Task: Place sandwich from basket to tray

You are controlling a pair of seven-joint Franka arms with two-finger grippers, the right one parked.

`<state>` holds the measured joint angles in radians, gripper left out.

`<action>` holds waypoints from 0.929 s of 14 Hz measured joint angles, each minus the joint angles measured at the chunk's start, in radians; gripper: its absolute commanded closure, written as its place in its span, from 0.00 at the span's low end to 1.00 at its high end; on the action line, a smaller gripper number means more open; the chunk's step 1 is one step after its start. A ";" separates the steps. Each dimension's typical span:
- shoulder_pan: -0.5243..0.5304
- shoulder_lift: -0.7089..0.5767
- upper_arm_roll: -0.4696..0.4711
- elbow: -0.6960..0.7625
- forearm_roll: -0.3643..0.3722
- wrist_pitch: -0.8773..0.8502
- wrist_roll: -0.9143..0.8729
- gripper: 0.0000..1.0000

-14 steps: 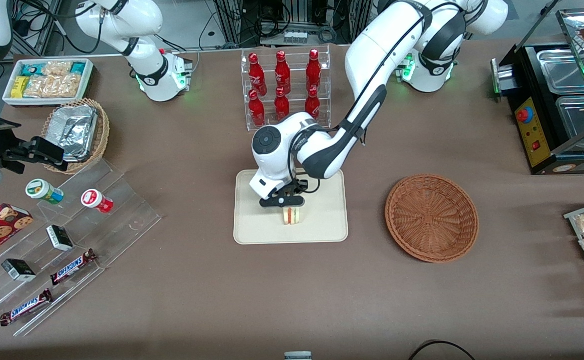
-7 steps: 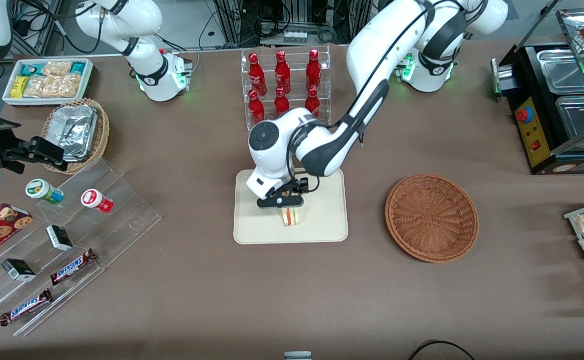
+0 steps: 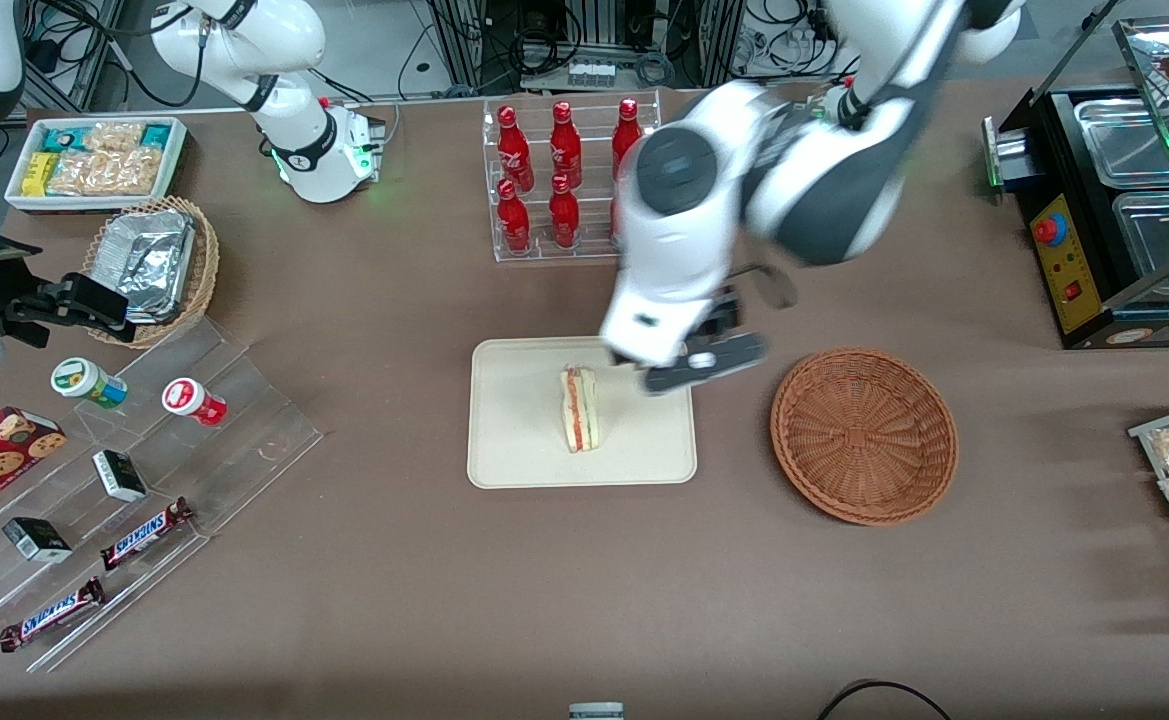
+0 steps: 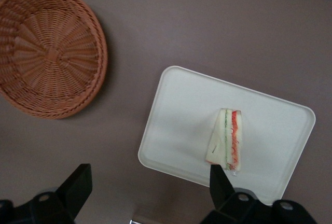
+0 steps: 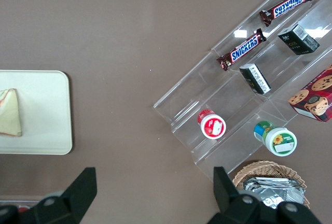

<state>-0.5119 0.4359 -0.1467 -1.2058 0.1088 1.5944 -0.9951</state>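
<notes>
Cream-beige tray (image 3: pixel 644 460) sits on the brown table (image 3: pixel 394 600), and I note the sandwich (image 3: pixel 580 408) lying on it, near its middle, with the red and green filling layers exposed along one edge. From the left wrist camera I confirm the same: sandwich (image 4: pixel 228 140) resting within the tray (image 4: pixel 176 130), clear of the rim. My gripper (image 3: pixel 701 365) hangs raised above the tray's edge on the side toward the basket (image 3: pixel 864 435), apart from the sandwich and holding nothing; its fingers (image 4: pixel 78 185) are spread wide. I record the reddish-brown wicker basket (image 4: pixel 49 47) standing just beside the tray, not touching it, with nothing in it. A clear rack of red bottles (image 3: pixel 564 175) stands farther from the front camera than the tray
</notes>
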 measured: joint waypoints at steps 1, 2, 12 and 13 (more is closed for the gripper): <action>0.040 -0.057 0.001 -0.043 -0.003 -0.018 0.014 0.00; 0.080 -0.111 0.001 -0.087 -0.005 -0.037 0.050 0.00; 0.485 -0.446 0.052 -0.382 -0.085 -0.137 0.721 0.00; 0.492 -0.468 0.086 -0.402 -0.100 -0.137 0.773 0.00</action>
<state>-0.0201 -0.0319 -0.0605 -1.6076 0.0092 1.4573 -0.2225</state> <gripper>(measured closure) 0.000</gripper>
